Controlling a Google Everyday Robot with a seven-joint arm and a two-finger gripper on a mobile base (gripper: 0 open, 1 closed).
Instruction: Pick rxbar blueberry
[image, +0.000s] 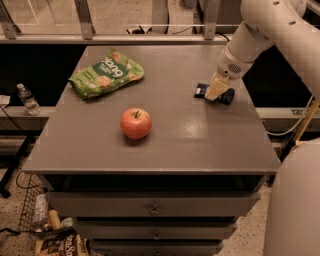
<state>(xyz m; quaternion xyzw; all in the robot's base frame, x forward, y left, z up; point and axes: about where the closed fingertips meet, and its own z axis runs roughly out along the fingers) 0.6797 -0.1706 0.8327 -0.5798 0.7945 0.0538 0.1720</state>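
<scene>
The rxbar blueberry (201, 90) is a small dark navy bar lying flat at the right rear of the grey table (165, 145). Both its ends show; the middle is hidden under my gripper. My gripper (218, 93) hangs from the white arm at the upper right, down at table level right over the bar, with a tan finger (215, 90) covering the bar's middle.
A red apple (135, 123) stands in the middle of the table. A green snack bag (105, 72) lies at the rear left. Drawers run below the front edge. A water bottle (28, 99) stands on a ledge to the left. A metal rail runs behind the table.
</scene>
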